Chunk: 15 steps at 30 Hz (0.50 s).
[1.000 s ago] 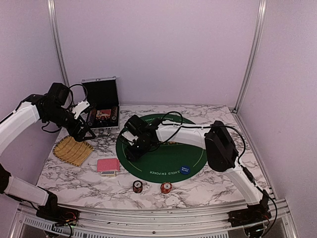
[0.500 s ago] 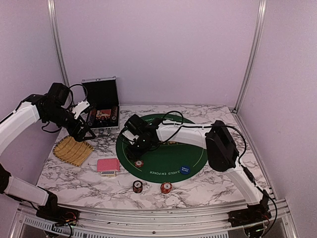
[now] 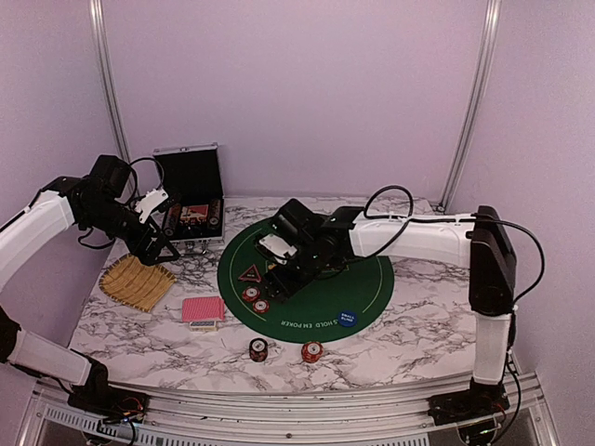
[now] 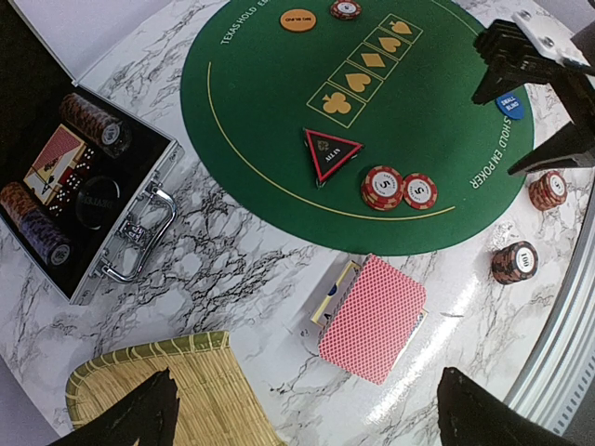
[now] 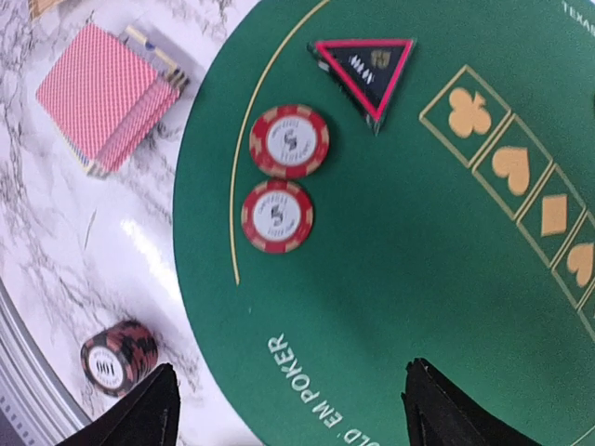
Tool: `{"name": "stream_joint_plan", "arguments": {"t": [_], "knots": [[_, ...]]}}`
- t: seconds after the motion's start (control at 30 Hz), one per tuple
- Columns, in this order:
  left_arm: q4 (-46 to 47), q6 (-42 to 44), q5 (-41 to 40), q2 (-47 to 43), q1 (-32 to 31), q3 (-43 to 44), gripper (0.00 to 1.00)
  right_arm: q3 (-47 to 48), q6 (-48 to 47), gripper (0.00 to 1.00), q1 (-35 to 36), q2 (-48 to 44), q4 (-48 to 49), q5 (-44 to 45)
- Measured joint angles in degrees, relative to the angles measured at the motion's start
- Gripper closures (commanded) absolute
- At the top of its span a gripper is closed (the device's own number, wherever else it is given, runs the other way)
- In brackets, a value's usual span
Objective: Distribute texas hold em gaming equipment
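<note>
A green poker mat [image 3: 321, 297] lies mid-table. On its left part sit a dark triangular marker [image 3: 250, 273] [image 5: 367, 67] and two red chips [image 3: 257, 299] [image 5: 289, 141]. Just right of them my right gripper [image 3: 279, 268] [image 5: 290, 390] hovers open over the mat, nothing between its fingers. A red-backed card deck [image 3: 203, 311] [image 4: 372, 316] lies left of the mat. Two chip stacks [image 3: 258, 349] [image 3: 312, 351] stand near the front edge. A blue disc [image 3: 348, 318] sits on the mat's near right, an orange disc [image 4: 297, 19] at its far side. My left gripper [image 3: 158, 249] [image 4: 307, 413] hangs open and empty above the tray.
A silver case [image 3: 191, 200] [image 4: 139, 200] stands open at the back left with more chips and cards inside. A yellow straw tray [image 3: 138, 281] [image 4: 167, 390] lies at the left, under my left gripper. Aluminium frame posts and walls close in the table.
My right gripper has pulled back to the right and opened wider, uncovering two red chips and the triangular marker on the mat. The left arm has not moved.
</note>
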Motion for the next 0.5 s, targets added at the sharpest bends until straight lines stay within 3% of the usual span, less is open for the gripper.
{"name": "stream_joint_plan", "arguments": {"t": [0.17,0.5], "knots": [[0.02,0.00,0.00,0.00,0.00,0.00,0.01,-12.04,1.22,0.12,3.30,-6.86,-1.20,-0.87],[0.02,0.00,0.02,0.00,0.00,0.00,0.01,-20.17,3.52,0.12,7.89,-9.79,-3.15,-1.92]]}}
